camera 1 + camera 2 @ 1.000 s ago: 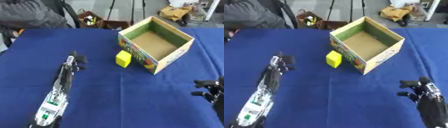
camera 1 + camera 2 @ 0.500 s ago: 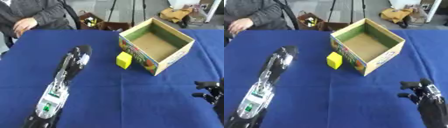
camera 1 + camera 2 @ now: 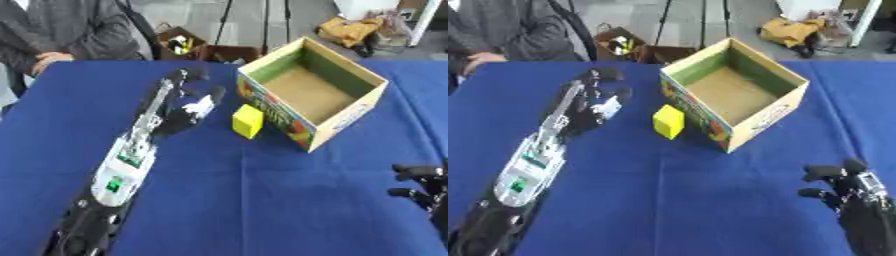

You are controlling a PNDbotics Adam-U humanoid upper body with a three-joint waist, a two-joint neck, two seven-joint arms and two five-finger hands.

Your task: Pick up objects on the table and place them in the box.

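Left hand (image 3: 188,102), fingers spread and empty, reaches near the yellow cube (image 3: 247,121) beside the square cardboard box (image 3: 346,125).

Block (image 3: 248,121) left of box (image 3: 311,93), close to it

Head stereo pair looks down; both views share table (image 3: 262,200) and box (image 3: 737,90).

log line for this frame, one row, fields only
left hand: open, left of yellow block | right hand: idle, lower right | box: empty | block: on table
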